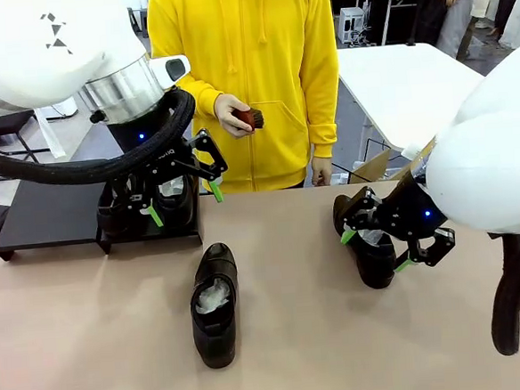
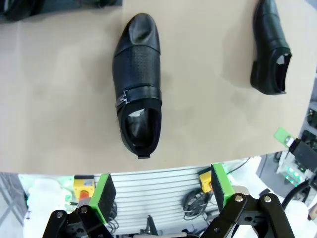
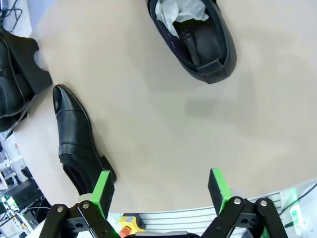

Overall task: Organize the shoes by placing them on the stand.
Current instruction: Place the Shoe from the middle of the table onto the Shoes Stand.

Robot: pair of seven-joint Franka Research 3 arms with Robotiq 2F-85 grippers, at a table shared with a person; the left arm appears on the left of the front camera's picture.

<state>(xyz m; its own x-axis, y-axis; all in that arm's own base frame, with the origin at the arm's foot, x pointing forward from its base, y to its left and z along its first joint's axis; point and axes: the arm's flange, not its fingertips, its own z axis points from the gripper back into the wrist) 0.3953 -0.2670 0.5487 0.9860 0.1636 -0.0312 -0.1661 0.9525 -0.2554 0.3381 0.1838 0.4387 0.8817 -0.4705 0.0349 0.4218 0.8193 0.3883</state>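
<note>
Two shoes are lying loose, mid-table and right; two are resting on the stand, far left. You are holding left gripper and right gripper spread, empty; next, straddle a loose shoe.

Legible text: part of a brand name, "OTIQ", on the left gripper

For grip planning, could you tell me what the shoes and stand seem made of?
Shoes: probably black leather, glossy, given sheen on the toes and a perforated vamp. Stand: flat black panel, matte; painted metal or plastic, cannot tell.
</note>
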